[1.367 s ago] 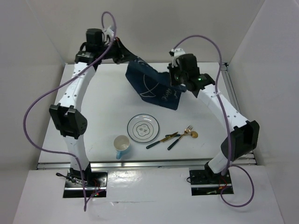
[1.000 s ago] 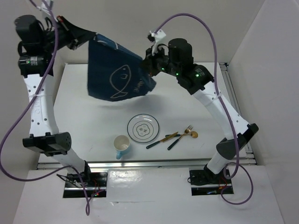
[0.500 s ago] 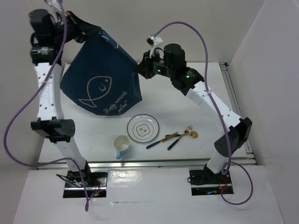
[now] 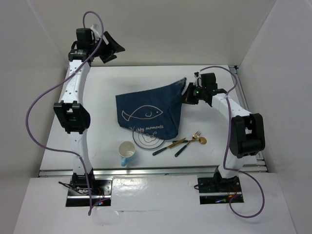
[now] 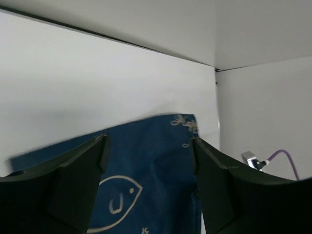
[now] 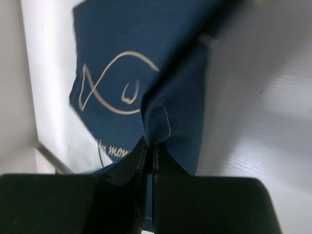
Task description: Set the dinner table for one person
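Spreading on the dinner table (image 4: pixel 92 100): the white tabletop fills the workspace. The navy placemat (image 4: pixel 146 113) with its white fish lies across the middle, lopsided, with its right corner raised off the surface.
Placemat over plate: the placemat's near edge drapes across the far part of the white plate (image 4: pixel 152 143), so the cloth cannot sit flat there.
Right gripper (image 4: pixel 188 95): low over the right of the table, fingers (image 6: pixel 141 161) pinched tight on a fold at the placemat's right corner.
Left gripper (image 4: pixel 110 48): high at the far left, jaws spread wide around nothing, well apart from the cloth.
Cup (image 4: pixel 127 151): upright, near and left of the plate, clear of the placemat.
Cutlery (image 4: pixel 181 142): a loose cluster with dark and gold handles, just right of the plate, not touching the cloth.
Doing it well: probably draw the held corner far and to the right, low and taut, until the near edge slides off the plate. Then lower it so the fish side lies flat.
Risk: a quick pull could drag the plate or bunch the cloth, so a slow, low pull seems the safer way.
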Controlling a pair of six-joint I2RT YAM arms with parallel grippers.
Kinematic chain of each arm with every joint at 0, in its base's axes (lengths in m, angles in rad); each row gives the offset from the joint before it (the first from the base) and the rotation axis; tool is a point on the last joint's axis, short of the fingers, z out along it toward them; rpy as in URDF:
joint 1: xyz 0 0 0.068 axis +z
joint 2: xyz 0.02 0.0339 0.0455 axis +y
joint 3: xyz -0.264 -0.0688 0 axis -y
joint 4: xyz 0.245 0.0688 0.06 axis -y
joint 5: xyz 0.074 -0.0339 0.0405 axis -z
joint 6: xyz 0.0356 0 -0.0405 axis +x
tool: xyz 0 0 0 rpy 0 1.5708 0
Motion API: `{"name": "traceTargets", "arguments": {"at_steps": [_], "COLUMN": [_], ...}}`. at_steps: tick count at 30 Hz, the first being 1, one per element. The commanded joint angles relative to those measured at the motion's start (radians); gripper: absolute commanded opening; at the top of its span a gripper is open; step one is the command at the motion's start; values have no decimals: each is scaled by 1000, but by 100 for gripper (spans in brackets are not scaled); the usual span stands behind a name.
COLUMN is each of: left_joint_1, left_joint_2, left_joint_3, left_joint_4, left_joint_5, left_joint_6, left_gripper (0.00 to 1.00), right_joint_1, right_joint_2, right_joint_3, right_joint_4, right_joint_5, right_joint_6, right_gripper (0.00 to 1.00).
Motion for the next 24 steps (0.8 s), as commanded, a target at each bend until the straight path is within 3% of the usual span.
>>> {"name": "traceTargets", "arguments": {"at_steps": [1,5,6,13,20,24], "left_joint_1": [37,37,37,37,26,6], "left_joint_2": [-170,-265,-305,-378,-387,-324], "left_joint_3": [-66,-305,-435,-889,-1117,-1149], "left_joint_4": [-64,-217,-234,-176,-23,66], "left_joint_5": [-73,-139,-129,-37,40,78], "left_joint_6": [106,167,176,206,169,160], "left_gripper": [82,74,74,80,83,83], "right_joint_1": [-4,-61,-70,-106,-115,-115], "right_joint_2": [6,58,69,137,146,146], "right_joint_3": [42,75,89,160,169,169], "right_joint_4": [45,54,65,53,44,44], "right_joint_5": [-72,-127,-140,-213,-226,-235], "right_joint_6": [4,13,25,26,26,26], "right_gripper": [0,0,0,0,0,0]}}
